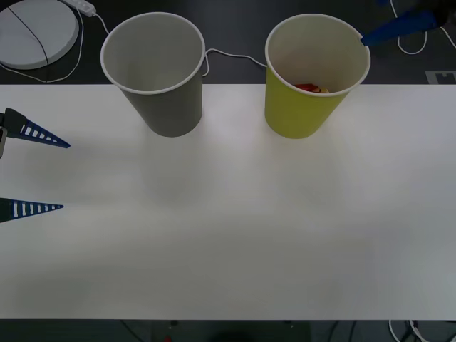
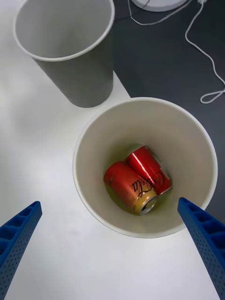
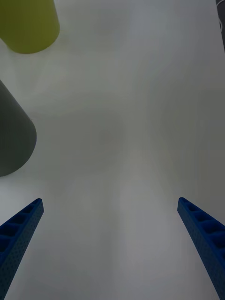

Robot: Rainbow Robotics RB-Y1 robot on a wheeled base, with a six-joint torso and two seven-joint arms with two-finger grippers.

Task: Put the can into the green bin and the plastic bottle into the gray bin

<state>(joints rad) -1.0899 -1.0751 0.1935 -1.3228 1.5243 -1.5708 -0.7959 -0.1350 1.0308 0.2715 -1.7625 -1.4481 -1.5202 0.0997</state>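
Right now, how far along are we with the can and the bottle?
Done: two red cans lie in the green bin. In hand: nothing. The right tool hangs open above that bin, and the left tool is open over the table's left edge. Left: the bottle. The gray bin's visible inside looks empty, and I see no bottle on the table.

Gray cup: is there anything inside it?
No. The right wrist view looks down into the gray cup and shows a bare white inside, while the red cans lie in the green cup beside it.
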